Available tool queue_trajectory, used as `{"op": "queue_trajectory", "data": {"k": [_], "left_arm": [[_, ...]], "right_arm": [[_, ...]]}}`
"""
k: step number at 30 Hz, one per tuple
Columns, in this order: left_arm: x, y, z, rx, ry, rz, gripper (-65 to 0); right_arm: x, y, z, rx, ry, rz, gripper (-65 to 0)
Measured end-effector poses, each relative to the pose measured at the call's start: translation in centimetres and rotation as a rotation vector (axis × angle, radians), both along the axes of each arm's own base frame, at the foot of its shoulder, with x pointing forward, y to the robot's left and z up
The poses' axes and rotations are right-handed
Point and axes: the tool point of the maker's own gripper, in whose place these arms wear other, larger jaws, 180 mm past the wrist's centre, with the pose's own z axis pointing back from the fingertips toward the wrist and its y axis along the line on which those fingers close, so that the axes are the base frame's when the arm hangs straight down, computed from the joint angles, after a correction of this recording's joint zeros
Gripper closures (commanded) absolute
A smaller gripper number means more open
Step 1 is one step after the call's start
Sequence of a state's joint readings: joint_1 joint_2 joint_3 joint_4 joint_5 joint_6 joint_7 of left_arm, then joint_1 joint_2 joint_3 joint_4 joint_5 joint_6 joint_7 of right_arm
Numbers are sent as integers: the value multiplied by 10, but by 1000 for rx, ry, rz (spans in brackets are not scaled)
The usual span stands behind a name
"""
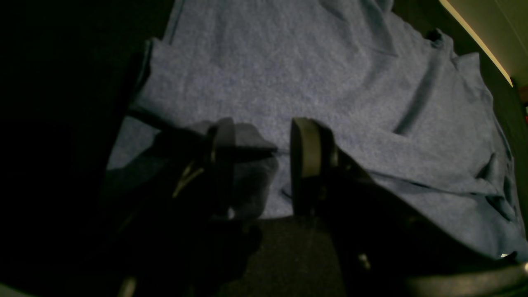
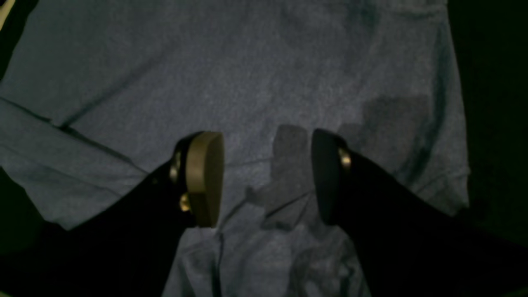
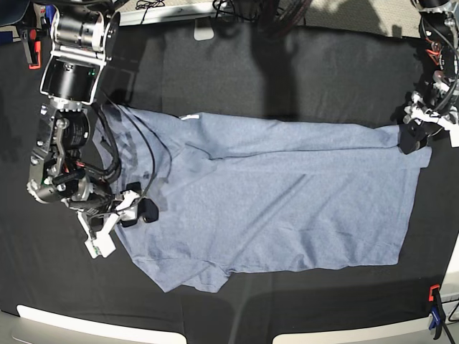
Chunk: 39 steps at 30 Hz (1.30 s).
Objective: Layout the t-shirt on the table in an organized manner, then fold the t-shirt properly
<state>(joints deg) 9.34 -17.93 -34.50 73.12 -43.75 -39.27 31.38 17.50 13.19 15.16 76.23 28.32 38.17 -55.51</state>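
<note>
The blue-grey t-shirt (image 3: 287,201) lies spread on the black table (image 3: 287,64), plain side up, with creases and a folded-over flap along its far edge. My right gripper (image 2: 266,177) hovers just over the shirt's left part with its jaws open and nothing between them; the base view shows this gripper (image 3: 143,210) at the left edge of the cloth. My left gripper (image 1: 264,161) stands open over the t-shirt (image 1: 313,82) at its hem. In the base view it (image 3: 410,137) is at the shirt's far right corner.
A red clamp (image 3: 31,44) sits at the table's far left corner and a blue and red clamp (image 3: 434,304) at the near right. Cables lie beyond the far edge. A pale strip (image 3: 93,319) marks the table's near edge.
</note>
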Motion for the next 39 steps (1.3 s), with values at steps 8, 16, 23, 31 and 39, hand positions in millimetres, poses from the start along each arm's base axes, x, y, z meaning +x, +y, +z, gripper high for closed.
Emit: {"op": "queue_trajectory", "data": {"k": [8,16,23,31,39], "left_arm": [[0,0,0,0,0,0,-207],[0,0,0,-1,0,0,-207],[0,0,0,-1,0,0,-207],[0,0,0,0,0,0,-207],[0,0,0,0,0,0,-207]], "right_arm": [[14,-16,-17,-15,109,-95,-329],[5,-8,-47,-5,216,-130,-329],[2,-4,-62,-20,238,-136,-329],[2,-2,-65,-19,249,-152,-329],[3,-3,-65,-18,253,-166,-329]]}}
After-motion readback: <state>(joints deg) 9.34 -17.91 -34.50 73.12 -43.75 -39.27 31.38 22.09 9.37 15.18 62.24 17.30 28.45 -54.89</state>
